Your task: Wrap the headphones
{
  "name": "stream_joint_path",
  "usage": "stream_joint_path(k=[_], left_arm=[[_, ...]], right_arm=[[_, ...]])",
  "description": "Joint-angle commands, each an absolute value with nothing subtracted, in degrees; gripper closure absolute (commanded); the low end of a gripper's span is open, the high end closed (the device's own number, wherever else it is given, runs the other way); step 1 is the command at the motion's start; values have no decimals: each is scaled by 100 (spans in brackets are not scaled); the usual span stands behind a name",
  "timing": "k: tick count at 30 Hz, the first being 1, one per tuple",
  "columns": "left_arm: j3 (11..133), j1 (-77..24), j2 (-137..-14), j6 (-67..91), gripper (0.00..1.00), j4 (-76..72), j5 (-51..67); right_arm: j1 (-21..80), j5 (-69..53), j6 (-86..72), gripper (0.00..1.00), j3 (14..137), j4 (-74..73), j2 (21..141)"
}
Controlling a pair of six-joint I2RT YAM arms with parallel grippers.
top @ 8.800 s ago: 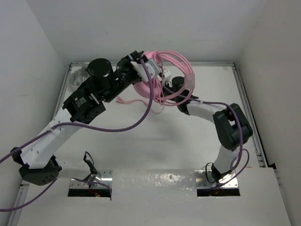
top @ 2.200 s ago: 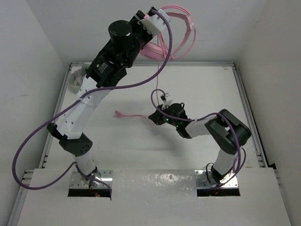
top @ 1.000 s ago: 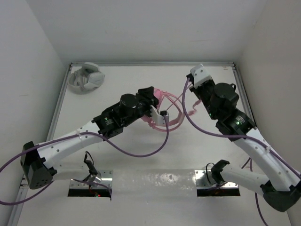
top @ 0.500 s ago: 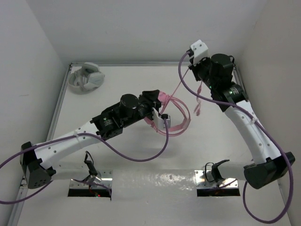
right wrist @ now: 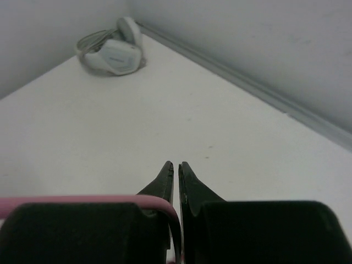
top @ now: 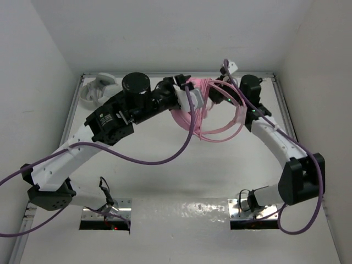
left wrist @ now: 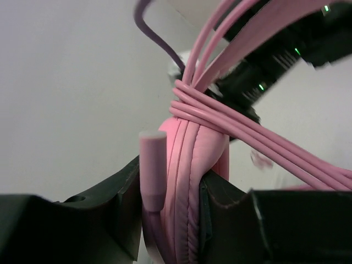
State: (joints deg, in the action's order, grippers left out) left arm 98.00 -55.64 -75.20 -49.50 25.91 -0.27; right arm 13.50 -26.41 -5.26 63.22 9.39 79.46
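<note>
The pink headphones (top: 180, 114) are held up in the air at the back middle by my left gripper (top: 186, 94). In the left wrist view that gripper (left wrist: 170, 182) is shut on the folded headphones (left wrist: 187, 165). Several strands of the pink cable (left wrist: 236, 124) cross over the top of the headphones. The cable (top: 226, 118) hangs in loops to the right. My right gripper (top: 219, 94) is close beside the headphones, on their right. In the right wrist view it (right wrist: 176, 165) is shut on the thin pink cable (right wrist: 175, 217), which runs down between its jaws.
Grey-white headphones (top: 98, 88) lie in the back left corner, partly behind my left arm; they also show in the right wrist view (right wrist: 113, 52). White walls enclose the table (top: 165, 165) at the back and sides. Purple arm cables (top: 165, 154) hang over the table.
My left gripper has moved the headphones to the right and toward the front. My right gripper has moved up and to the right and now sits close to them, with the cable looped round.
</note>
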Motion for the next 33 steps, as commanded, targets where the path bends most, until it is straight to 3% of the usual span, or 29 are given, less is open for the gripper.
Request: stream_joint_path(k=[1, 10, 11, 14, 19, 27, 33], left_arm=[[10616, -5660, -7742, -4438, 100, 2039, -377], [12110, -5651, -8464, -4430, 100, 2285, -1370], [12181, -5651, -8533, -4404, 100, 2294, -1423], [12471, -5643, -8648, -4368, 100, 2425, -1503], [12612, -5651, -8657, -4359, 100, 2671, -1424], [12647, -5651, -8640, -4368, 100, 2558, -1573], [13157, -5529, -8947, -4307, 100, 2391, -2266]], right_arm=[[1704, -2972, -1590, 94, 5670, 2880, 8296], [2382, -2303, -3294, 93, 5133, 5272, 9201], [2434, -2181, -3392, 84, 5011, 5561, 9254], [2487, -2066, -3691, 69, 4826, 6027, 9448], [2496, -1916, -3639, 57, 4703, 6135, 9431], [2496, -1450, -3384, 66, 4333, 5880, 9281], [2505, -1283, -3524, 88, 3719, 5678, 9203]])
